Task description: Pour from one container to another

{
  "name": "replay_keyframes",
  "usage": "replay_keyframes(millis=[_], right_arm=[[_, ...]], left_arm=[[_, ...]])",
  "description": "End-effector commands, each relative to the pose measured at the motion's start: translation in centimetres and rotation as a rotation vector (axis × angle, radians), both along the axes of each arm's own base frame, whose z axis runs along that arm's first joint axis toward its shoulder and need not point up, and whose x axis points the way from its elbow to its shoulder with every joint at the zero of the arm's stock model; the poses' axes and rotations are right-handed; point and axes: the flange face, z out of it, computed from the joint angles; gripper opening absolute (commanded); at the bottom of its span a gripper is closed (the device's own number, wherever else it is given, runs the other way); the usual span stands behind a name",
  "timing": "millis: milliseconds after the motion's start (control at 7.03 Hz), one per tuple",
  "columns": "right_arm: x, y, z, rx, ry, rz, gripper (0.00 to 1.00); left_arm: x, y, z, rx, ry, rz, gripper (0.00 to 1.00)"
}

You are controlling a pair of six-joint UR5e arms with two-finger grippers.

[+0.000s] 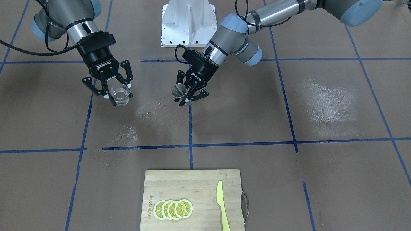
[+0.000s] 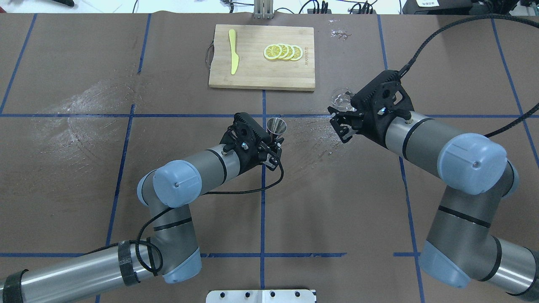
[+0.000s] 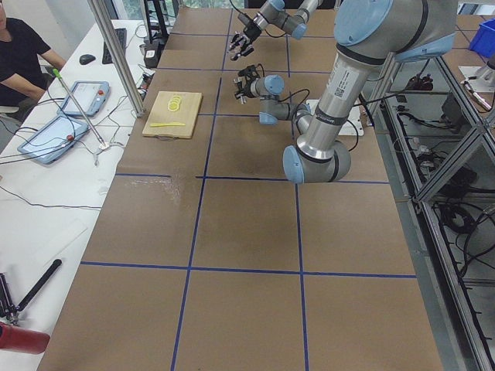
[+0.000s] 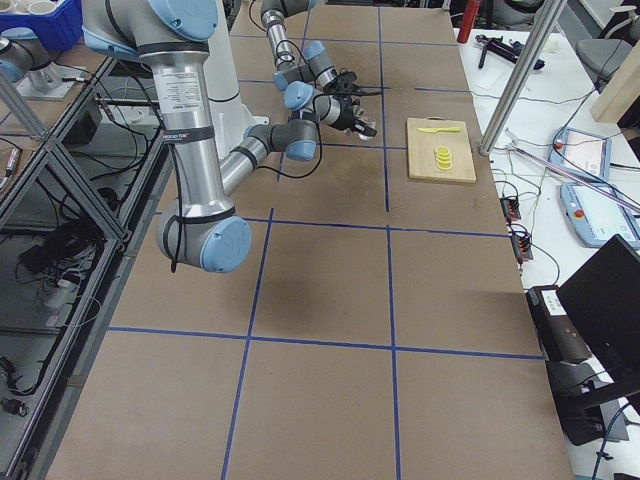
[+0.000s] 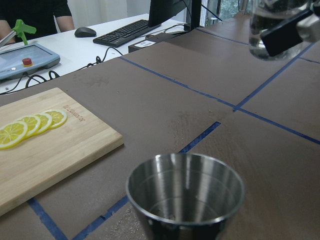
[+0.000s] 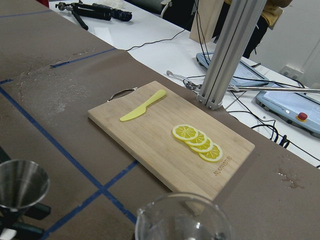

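Observation:
My right gripper (image 1: 117,93) (image 2: 339,110) is shut on a small clear glass (image 1: 121,95) (image 2: 341,99) and holds it upright above the table; its rim (image 6: 182,219) fills the bottom of the right wrist view. My left gripper (image 1: 188,93) (image 2: 276,141) is shut on the grey steel jigger (image 1: 178,90) (image 2: 276,126), held upright above the table near the centre line. The jigger's open cup (image 5: 186,192) looks empty in the left wrist view, and the glass (image 5: 272,27) hangs at that view's top right. Well over a hand's width separates glass and jigger.
A bamboo cutting board (image 1: 179,186) (image 2: 252,71) lies at the operators' side with several lemon slices (image 1: 173,209) (image 2: 283,51) and a yellow plastic knife (image 1: 222,205) (image 2: 233,57). Wet smears (image 1: 327,99) mark the brown table cover. A white base plate (image 1: 188,24) stands between the arms.

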Motion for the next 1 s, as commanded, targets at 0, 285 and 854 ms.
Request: replay_keyframes(millis=[0, 285, 854], right_arm=[[-1.2, 0.6, -2.6, 0.032, 0.077, -0.035, 0.00], [-2.5, 1.3, -2.8, 0.084, 0.169, -0.075, 0.00], [-4.5, 2.1, -5.0, 0.175, 0.306, -0.090, 0.00]], left_arm=[[0.1, 0.0, 0.2, 0.000, -0.004, 0.003, 0.00], [0.1, 0.0, -0.2, 0.002, 0.002, 0.003, 0.00], [0.6, -0.2, 0.3, 0.002, 0.002, 0.001, 0.00]])
